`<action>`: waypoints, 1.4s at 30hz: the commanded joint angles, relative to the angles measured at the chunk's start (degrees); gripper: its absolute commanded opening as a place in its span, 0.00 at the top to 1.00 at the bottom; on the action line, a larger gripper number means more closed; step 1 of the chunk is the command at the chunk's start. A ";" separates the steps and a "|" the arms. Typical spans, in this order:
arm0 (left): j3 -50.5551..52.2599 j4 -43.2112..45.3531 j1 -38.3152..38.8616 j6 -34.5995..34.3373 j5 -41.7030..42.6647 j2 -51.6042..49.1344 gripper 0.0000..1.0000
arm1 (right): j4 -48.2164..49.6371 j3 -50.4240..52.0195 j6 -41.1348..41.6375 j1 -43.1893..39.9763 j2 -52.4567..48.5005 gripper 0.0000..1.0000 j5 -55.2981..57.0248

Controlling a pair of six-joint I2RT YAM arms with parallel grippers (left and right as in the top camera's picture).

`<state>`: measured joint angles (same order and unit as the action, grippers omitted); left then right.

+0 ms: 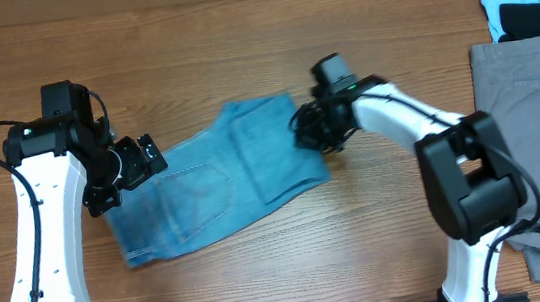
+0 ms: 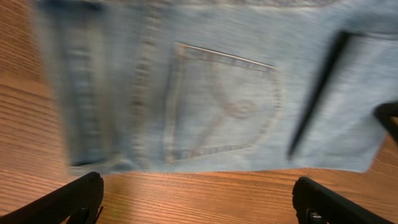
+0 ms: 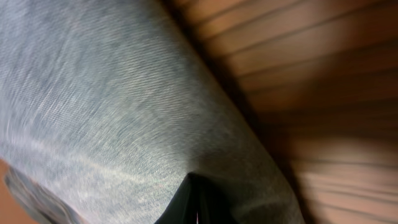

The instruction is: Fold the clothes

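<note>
The light blue jeans (image 1: 208, 183) lie partly folded in the middle of the desk (image 1: 239, 44), with one layer doubled over at their right end. My right jaws are clamped together on that doubled denim edge. My left jaws stand wide apart at the jeans' left end, facing a stitched back pocket (image 2: 221, 106) and gripping nothing.

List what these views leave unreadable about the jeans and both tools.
- Overhead: right tool tips hidden by its own dark body at the jeans fold.
- Right wrist: blurred denim fills the frame's left and middle; tool cut off by bottom edge.
- Left wrist: motion blur smears stitching; left tool fingers cropped.
</note>
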<state>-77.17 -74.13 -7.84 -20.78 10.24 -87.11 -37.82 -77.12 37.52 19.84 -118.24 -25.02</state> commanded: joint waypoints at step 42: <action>21.53 28.52 0.39 4.59 7.23 -5.90 0.00 | -23.04 0.98 1.40 -0.50 22.23 0.01 22.43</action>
<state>-56.16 -45.91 -7.84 -18.61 16.62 -89.84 -60.95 -76.05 40.51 19.49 -96.86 -3.57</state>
